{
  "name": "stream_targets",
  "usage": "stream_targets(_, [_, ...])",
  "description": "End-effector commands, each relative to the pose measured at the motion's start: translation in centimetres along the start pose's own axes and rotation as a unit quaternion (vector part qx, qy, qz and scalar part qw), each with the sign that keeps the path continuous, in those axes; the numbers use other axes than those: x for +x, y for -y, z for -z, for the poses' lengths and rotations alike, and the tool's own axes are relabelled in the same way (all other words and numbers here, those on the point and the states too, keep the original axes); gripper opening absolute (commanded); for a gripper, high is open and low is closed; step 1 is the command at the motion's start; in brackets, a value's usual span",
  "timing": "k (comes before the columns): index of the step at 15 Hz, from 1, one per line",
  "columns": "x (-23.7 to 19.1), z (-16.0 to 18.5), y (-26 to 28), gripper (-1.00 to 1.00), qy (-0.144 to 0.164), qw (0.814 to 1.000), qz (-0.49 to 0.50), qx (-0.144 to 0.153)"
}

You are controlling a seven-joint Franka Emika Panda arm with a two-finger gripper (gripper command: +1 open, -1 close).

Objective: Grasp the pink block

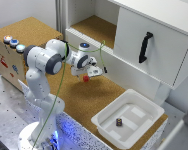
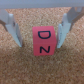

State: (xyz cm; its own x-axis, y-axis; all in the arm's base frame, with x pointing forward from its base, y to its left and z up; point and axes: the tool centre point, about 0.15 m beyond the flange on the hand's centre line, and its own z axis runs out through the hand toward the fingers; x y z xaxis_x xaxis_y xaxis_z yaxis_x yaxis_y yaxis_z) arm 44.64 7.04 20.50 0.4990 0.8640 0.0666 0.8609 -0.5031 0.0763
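Note:
The pink block (image 2: pixel 45 41) is a small reddish-pink cube with dark letters on its face, resting on the cork surface. In the wrist view it stands between my two fingers. One finger (image 2: pixel 14 30) is a little apart from it and the other finger (image 2: pixel 65 29) is close by its side. My gripper (image 2: pixel 40 45) is open and straddles the block. The exterior view shows the pink block (image 1: pixel 86 78) just under my gripper (image 1: pixel 88 74), near the middle of the cork board, in front of the white cabinet.
A white tray (image 1: pixel 144 107) at the exterior view's lower right holds a small dark block (image 1: pixel 119 121). A white cabinet with a black handle (image 1: pixel 145 47) rises behind. A wooden box with coloured buttons (image 1: pixel 14 43) stands at the exterior view's left.

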Motion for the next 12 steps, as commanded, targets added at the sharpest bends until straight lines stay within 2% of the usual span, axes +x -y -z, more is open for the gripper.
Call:
stream_targets(1, [-0.1,0.9,-1.0,-1.0,0.012,0.999,-0.029,0.02])
stream_targets(4, [-0.3,3.6,-1.3,-1.0,0.011,0.995,-0.094,0.015])
stream_targets(6, [0.0,6.5,-0.6,-1.0,0.003,0.991,-0.132,0.009])
stream_targets(9, [1.8,10.0,1.2,-1.0,0.001,0.987,-0.161,-0.001])
stream_targets(12, [5.4,13.5,4.7,-1.0,0.007,0.987,-0.159,-0.009])
